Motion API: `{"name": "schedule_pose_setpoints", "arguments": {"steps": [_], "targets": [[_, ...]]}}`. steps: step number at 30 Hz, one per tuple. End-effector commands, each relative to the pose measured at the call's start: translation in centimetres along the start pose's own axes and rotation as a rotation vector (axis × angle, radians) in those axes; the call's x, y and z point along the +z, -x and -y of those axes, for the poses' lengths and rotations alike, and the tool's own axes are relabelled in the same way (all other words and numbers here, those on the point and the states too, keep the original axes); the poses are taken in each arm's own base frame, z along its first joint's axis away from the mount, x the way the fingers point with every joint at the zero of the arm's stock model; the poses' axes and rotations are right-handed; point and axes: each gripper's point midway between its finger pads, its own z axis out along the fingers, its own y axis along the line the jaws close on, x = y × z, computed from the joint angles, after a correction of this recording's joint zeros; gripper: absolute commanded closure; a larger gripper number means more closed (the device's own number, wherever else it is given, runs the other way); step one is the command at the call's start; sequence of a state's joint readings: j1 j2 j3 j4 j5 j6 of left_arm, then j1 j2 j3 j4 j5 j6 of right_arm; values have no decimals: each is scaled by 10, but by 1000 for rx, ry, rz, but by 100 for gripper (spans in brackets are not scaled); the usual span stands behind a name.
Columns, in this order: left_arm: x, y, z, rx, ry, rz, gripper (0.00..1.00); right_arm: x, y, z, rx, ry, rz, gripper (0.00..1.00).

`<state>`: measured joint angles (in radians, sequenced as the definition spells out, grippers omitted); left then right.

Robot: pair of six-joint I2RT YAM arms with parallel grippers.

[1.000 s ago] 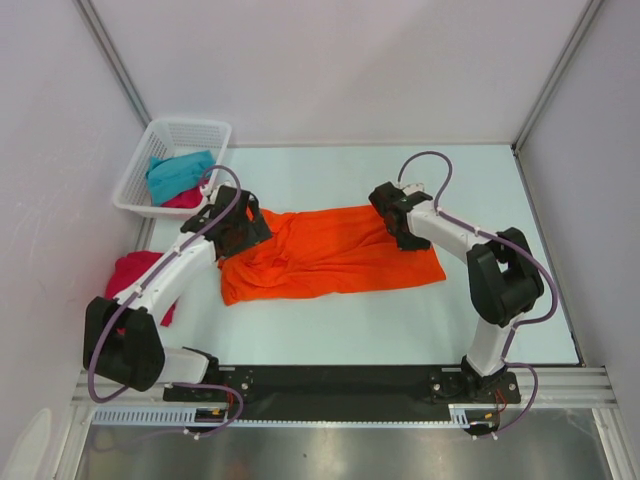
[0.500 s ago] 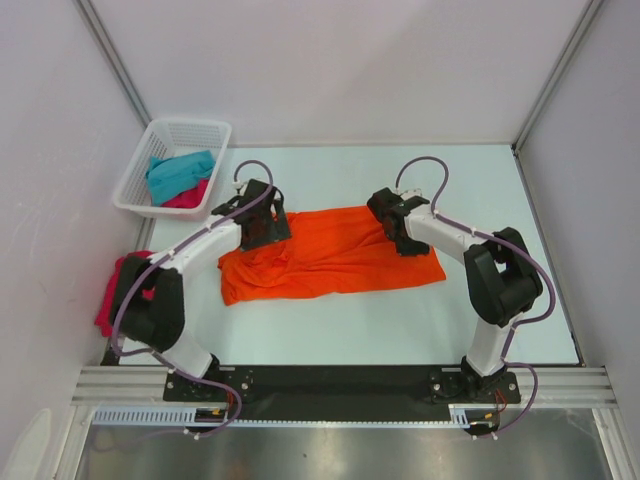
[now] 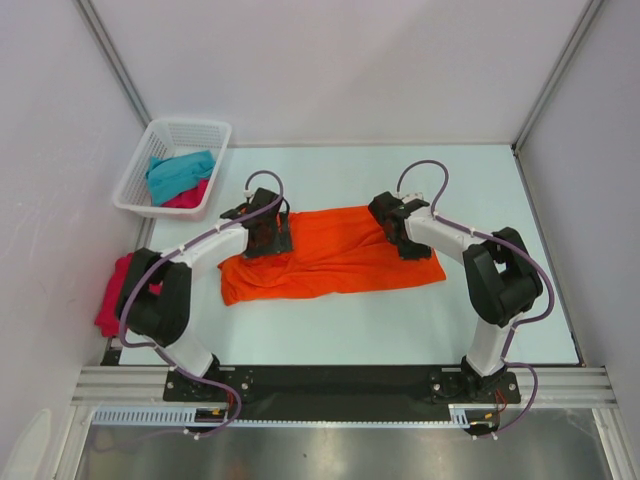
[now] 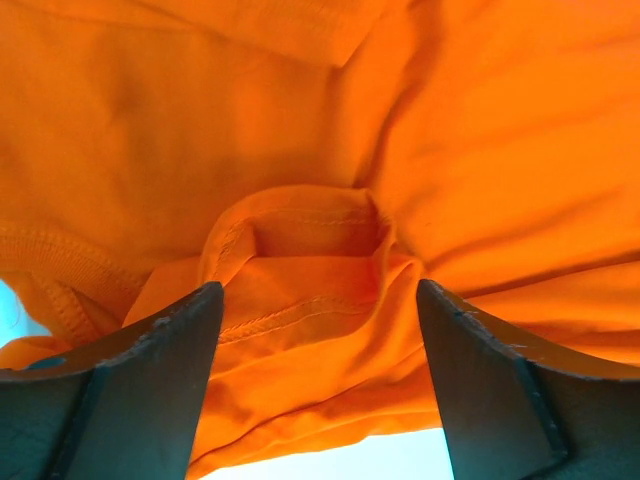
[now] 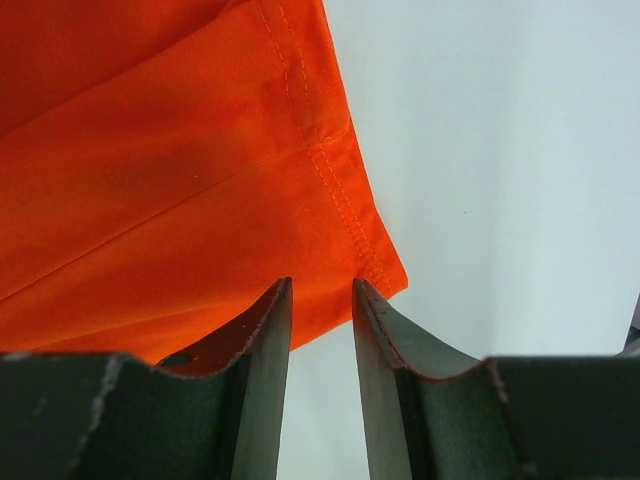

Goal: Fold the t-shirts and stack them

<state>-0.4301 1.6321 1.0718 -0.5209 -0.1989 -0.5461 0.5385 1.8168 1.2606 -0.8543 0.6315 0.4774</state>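
The bright orange t-shirt (image 3: 335,255) lies spread and rumpled on the table's middle. My left gripper (image 3: 266,236) hovers over its upper left part. In the left wrist view the gripper (image 4: 318,290) is wide open, with the orange t-shirt's (image 4: 300,230) folded, stitched hem bunched between the fingers. My right gripper (image 3: 405,238) is at the shirt's right edge. In the right wrist view the gripper (image 5: 322,286) has its jaws narrowly apart, just short of the orange t-shirt's (image 5: 150,200) hemmed corner, with bare table in the gap. A teal t-shirt (image 3: 180,172) and a pink t-shirt (image 3: 188,198) lie in the basket. Another pink t-shirt (image 3: 113,297) lies at the left edge.
The white lattice basket (image 3: 190,124) stands at the back left corner. The pale table (image 3: 330,330) is walled by white panels on three sides. The black base rail (image 3: 330,380) runs along the near edge.
My left arm has swung right, from the shirt's left edge to over its upper left part. The pink shirt at the left is still partly covered by the arm. My right gripper has hardly moved.
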Motion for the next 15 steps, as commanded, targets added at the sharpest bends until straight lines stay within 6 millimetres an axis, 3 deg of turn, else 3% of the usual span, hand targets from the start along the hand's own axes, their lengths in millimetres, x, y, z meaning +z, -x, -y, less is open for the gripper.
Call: {"name": "schedule_pose_setpoints", "arguments": {"steps": [1,7,9,10,11,12,15], "targets": [[-8,4,-3,24,2,33,21,-1,4,0,19,-18,28,64],[-6,-3,-8,14,14,17,30,0,2,6,15,-36,31,64],[-4,-5,-9,20,22,14,39,0,1,6,13,-36,28,64],[-2,-8,-10,23,28,5,46,0,0,6,10,-36,27,64],[-1,-9,-11,23,30,3,74,0,1,6,13,-34,29,64],[-1,-10,-12,22,37,0,84,0,1,6,12,-38,29,64],[2,-12,-14,18,47,-4,94,-1,1,6,11,-35,30,64]]}}
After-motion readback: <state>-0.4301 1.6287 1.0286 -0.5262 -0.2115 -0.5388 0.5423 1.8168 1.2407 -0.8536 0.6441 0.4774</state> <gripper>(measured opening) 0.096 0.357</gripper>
